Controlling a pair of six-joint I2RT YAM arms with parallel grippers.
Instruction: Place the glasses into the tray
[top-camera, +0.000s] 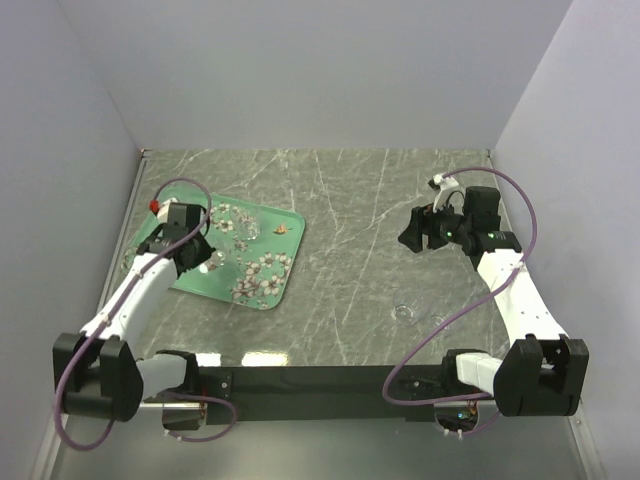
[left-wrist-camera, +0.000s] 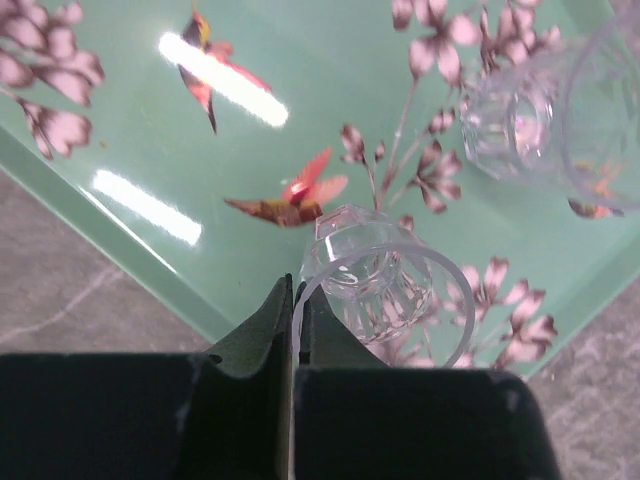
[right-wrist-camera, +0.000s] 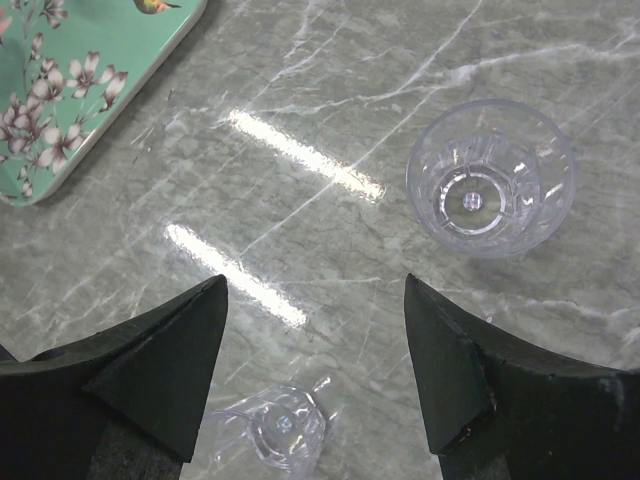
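Note:
The mint-green blossom-printed tray (top-camera: 268, 292) lies at the left of the table. My left gripper (top-camera: 200, 252) is over it, shut on the rim of a clear glass (left-wrist-camera: 385, 290); the fingertips (left-wrist-camera: 270, 320) pinch the glass wall between them. Whether this glass rests on the tray I cannot tell. One more glass stands in the tray beyond it. My right gripper (right-wrist-camera: 315, 285) hangs open and empty above the marble. Past its right finger an upright glass (right-wrist-camera: 490, 178) stands on the table. Another glass (right-wrist-camera: 275, 430) lies between its fingers, lower down.
One glass (top-camera: 404, 312) shows faintly on the marble at the centre right, below the right gripper (top-camera: 415, 235). A tray corner (right-wrist-camera: 60, 90) shows at the upper left of the right wrist view. White walls close in the table on three sides.

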